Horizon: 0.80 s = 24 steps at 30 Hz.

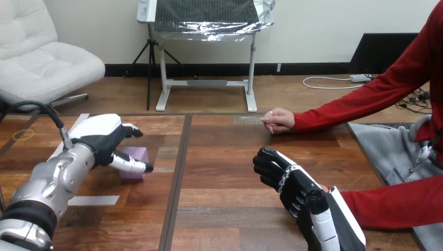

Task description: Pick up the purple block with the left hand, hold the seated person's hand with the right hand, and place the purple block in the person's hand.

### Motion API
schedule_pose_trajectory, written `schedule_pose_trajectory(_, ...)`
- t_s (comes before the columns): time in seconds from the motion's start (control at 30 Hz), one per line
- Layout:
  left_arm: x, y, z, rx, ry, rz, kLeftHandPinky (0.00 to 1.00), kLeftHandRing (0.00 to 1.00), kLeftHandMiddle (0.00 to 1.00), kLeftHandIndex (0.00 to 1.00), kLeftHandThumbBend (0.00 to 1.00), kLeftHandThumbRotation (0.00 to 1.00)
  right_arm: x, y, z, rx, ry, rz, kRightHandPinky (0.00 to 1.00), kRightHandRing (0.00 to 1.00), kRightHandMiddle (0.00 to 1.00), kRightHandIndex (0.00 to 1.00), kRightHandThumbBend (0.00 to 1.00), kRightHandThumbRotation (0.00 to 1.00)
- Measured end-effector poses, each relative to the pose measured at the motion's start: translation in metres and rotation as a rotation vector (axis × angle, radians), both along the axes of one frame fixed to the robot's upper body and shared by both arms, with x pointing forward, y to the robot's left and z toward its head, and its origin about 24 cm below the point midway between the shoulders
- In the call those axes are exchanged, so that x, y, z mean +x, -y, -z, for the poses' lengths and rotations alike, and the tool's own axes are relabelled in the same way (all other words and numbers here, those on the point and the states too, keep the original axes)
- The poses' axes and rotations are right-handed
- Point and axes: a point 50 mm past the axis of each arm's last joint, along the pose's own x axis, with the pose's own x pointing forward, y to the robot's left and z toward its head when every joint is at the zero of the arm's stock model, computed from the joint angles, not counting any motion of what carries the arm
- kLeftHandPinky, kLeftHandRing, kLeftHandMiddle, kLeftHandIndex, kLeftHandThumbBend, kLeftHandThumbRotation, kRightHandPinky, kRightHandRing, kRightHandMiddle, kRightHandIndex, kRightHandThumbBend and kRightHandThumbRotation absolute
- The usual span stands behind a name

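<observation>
My left hand: open, fingers straight and spread on either side of the purple block, not closed on it.
Purple block: on the wooden table, left part, between my left hand's thumb and fingers.
My right hand: raised right of centre; I cannot tell whether it grips anything.
Person's hand: a loose fist on the table's far part, well apart from my right hand.
Red sleeve: ends just behind my right hand.
</observation>
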Motion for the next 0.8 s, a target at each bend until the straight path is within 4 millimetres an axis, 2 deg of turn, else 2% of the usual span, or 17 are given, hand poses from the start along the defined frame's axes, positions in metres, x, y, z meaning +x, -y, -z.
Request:
schedule_pose_trajectory(0.3,-0.0009,0.0002,0.0028,0.013,-0.016,-0.002,0.87,0.88,0.89,0.87,0.72,0.39,0.0,0.0003,0.0,0.0,0.0,0.001,0.91,0.88,0.87,0.86,0.79,1.0)
schedule_pose_trajectory(0.8,-0.0017,0.0014,0.0056,0.028,-0.038,0.002,0.9,0.91,0.91,0.89,0.74,0.39,0.0,0.0006,0.0,0.0,0.0,0.002,0.9,0.87,0.86,0.86,0.78,1.0)
